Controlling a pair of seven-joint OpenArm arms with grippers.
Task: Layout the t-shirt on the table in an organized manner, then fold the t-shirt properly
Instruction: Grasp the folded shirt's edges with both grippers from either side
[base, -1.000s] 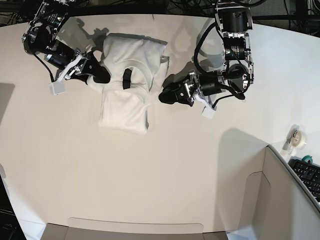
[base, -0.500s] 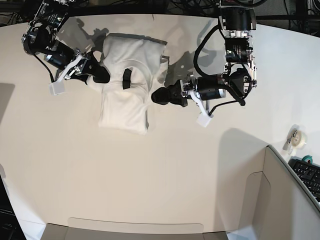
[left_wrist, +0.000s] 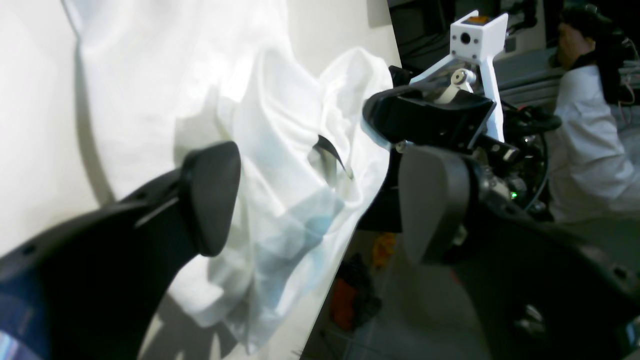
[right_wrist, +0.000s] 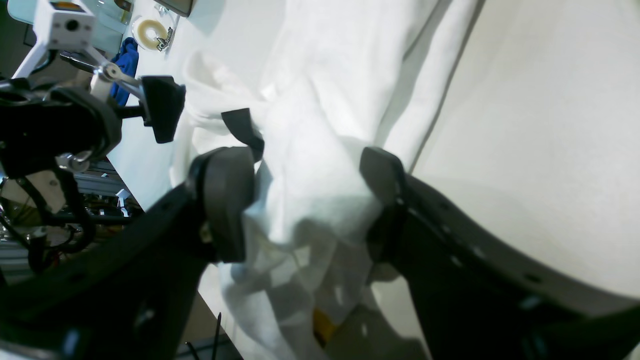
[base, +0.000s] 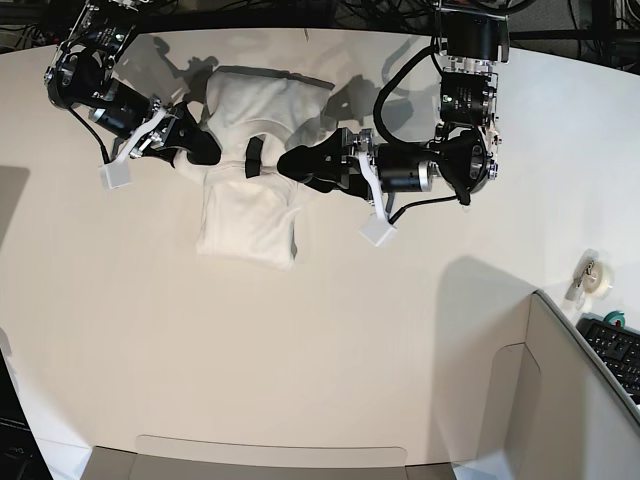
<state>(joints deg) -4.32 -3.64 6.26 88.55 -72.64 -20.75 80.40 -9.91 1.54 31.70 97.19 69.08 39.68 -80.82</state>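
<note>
The t-shirt (base: 252, 180), a white short-sleeved cloth garment lying bunched and partly doubled over with its print hidden, sits on the large smooth white table (base: 300, 360) directly between the two claws, its dark neck label (base: 254, 157) showing near the middle of the heap. It looks light, limp and thin, so it will sag and drape from whatever point is lifted and will slide easily over the slick tabletop; a pinch on one layer near an edge or seam should carry it, while a grab into the thick middle would only gather more folds. The left claw (base: 292, 163) has its two dark pads spread wide apart and empty, the cloth's near edge lying just ahead of and between them in the left wrist view, with the label a little beyond the pads. The right claw (right_wrist: 305, 197) has its pads on either side of a raised hump of fabric on the opposite edge, still part open, so it is not yet clamped on the shirt. A shoulder or hem corner beside each claw looks the better hold for spreading it flat
</note>
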